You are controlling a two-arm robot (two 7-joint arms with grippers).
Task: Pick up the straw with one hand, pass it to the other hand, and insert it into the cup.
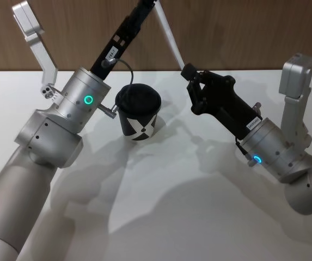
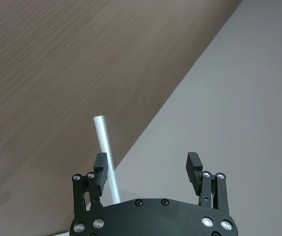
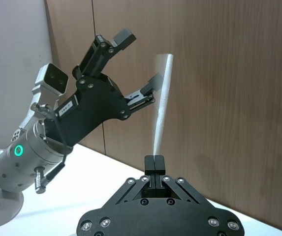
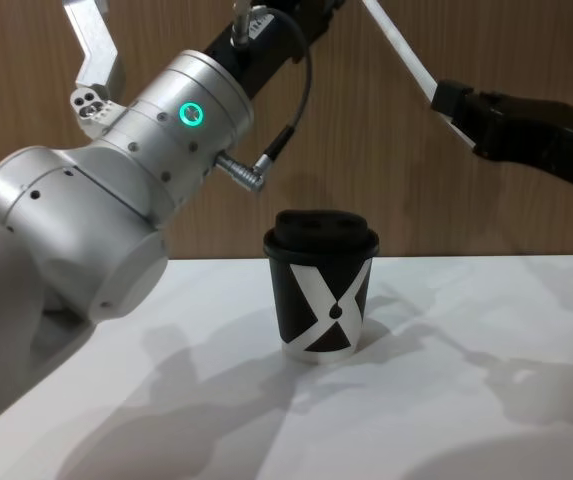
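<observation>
We clamp the thin white plastic straw (image 3: 162, 103) in our right gripper (image 3: 154, 160); our left gripper (image 2: 147, 166) gapes open around its upper end, above the black paper cup (image 1: 140, 124).

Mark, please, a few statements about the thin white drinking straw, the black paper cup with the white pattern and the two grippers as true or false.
1. The right gripper is shut on the thin white drinking straw. True.
2. The left gripper is clamped on the straw. False: its jaws stand open, and the straw runs beside one of its fingers.
3. The black paper cup with the white pattern stands upright on the white table, with its black domed lid on. True.
4. The straw sits in the cup. False: it is held up in the air, clear of the cup.
</observation>
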